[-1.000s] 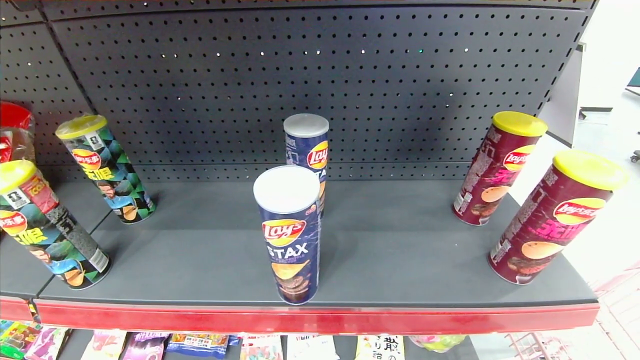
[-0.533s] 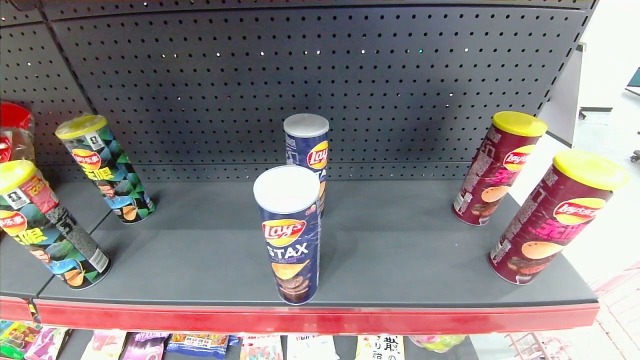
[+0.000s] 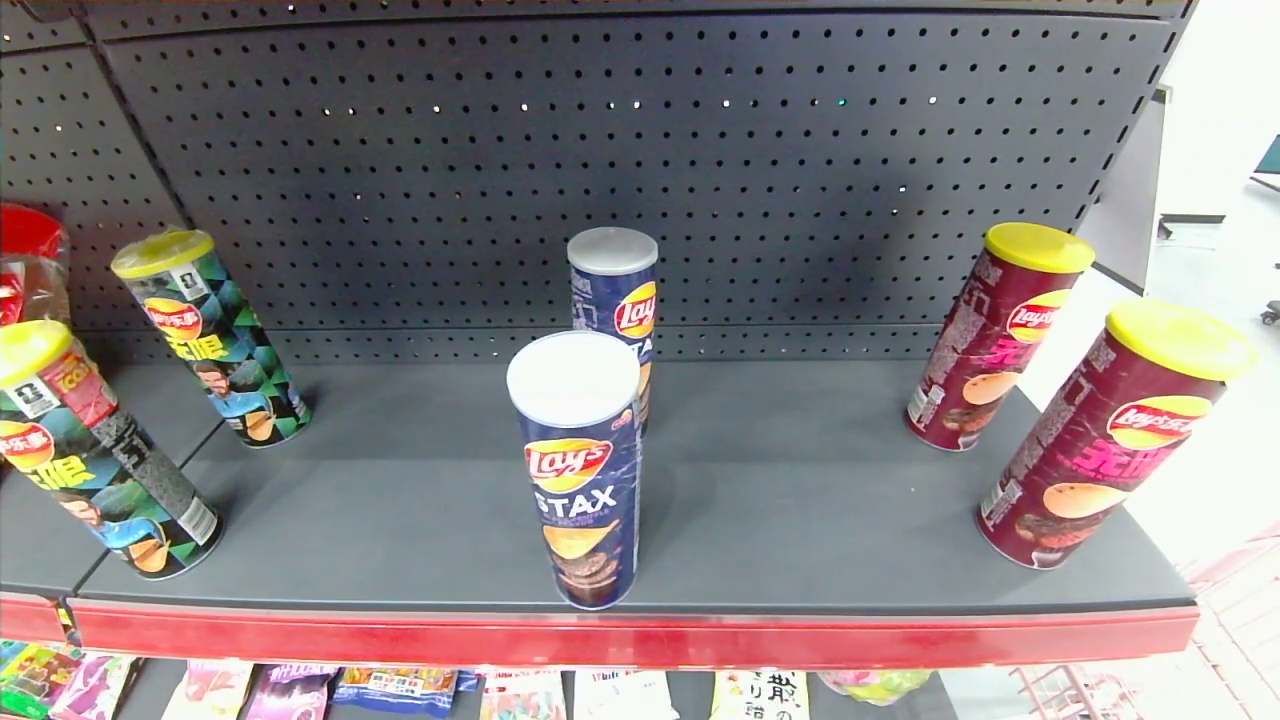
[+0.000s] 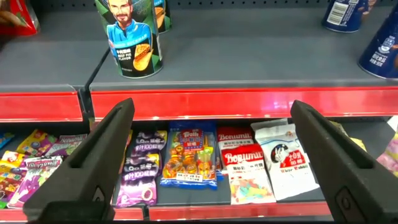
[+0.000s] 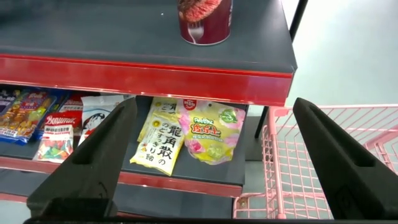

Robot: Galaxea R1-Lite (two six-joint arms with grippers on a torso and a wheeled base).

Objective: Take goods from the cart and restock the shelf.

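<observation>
Presently left pincer (image 4: 211,104) and right pincer (image 5: 214,101) gape, facing shelf (image 3: 800,500).

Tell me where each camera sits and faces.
Head view: on the head, looking down at the shelf of chip cans.
Left wrist view: left wrist, facing the red shelf edge and snack bags; open left end effector frames it.
Right wrist view: right wrist, facing the red shelf edge and snack bags, the pink cart off to the right; open right end effector frames it.
Shared: head and right wrist both show the front maroon can.

shelf (image 3: 800,500): matt grey metal | edge strip (image 3: 640,635): glossy red | cans (image 3: 583,470): glossy printed, plastic lids
</observation>
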